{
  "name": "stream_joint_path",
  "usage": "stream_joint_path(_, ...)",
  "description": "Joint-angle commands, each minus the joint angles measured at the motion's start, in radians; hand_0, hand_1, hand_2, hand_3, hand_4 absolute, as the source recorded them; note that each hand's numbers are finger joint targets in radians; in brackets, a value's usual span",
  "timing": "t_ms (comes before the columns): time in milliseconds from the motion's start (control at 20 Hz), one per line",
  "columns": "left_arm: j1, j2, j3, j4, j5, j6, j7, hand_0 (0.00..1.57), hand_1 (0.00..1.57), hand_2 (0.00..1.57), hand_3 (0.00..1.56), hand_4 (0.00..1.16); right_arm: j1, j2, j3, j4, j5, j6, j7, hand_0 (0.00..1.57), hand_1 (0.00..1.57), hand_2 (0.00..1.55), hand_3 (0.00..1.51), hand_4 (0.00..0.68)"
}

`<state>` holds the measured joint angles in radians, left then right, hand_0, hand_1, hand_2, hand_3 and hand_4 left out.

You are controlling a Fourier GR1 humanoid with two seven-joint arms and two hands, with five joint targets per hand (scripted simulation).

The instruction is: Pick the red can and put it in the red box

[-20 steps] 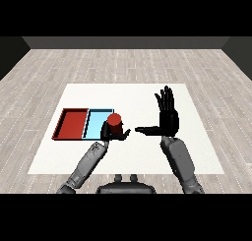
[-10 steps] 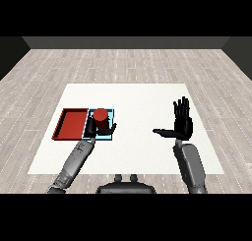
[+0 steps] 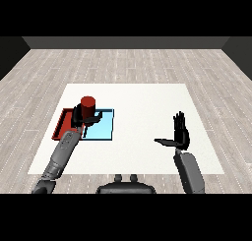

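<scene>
White table (image 3: 142,95) bearing 2 trays side by side; light blue tray (image 3: 104,130) touching the right edge of the red tray (image 3: 62,125). All places below given relative to the red tray.

Left forearm rising from the lower left, crossing the near right part of the red tray. Left hand (image 3: 80,116) curled round the red can (image 3: 88,106), fingers (image 3: 95,118) wrapped about its lower half, thumb in view, reaching to the right; upper half of the can clear above the hand. Can held upright over the seam between the red tray and its blue neighbour, whether lifted or resting not determinable.

Right hand (image 3: 180,133) well to the right of the red tray, beyond the blue one, fingers straight and pointing up, thumb stretched sideways, holding nothing.

Step in hand, as judged: carry phase, can grasped but not yet over the red tray's floor. Next move calling for a short shift leftward, then lowering and uncurling of the fingers.
</scene>
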<state>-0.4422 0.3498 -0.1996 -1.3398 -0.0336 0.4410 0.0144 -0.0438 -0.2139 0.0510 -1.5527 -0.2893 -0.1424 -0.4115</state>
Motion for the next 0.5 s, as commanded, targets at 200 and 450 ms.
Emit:
stream_joint_path(200, -0.064, 0.091, 0.129, 0.391, -0.019, -0.057, -0.069, 1.57, 1.57, 1.53, 1.44, 1.09, 0.043, -0.053, -0.065, 0.06, -0.038, 0.075, -0.012, 0.0, 0.0, 0.0, 0.0, 0.0)
stream_joint_path(450, -0.118, 0.135, 0.241, 0.675, 0.024, -0.114, -0.157, 1.57, 1.57, 1.57, 1.49, 1.09, -0.015, 0.0, -0.042, 0.079, 0.022, 0.014, -0.06, 0.0, 0.0, 0.0, 0.0, 0.0)
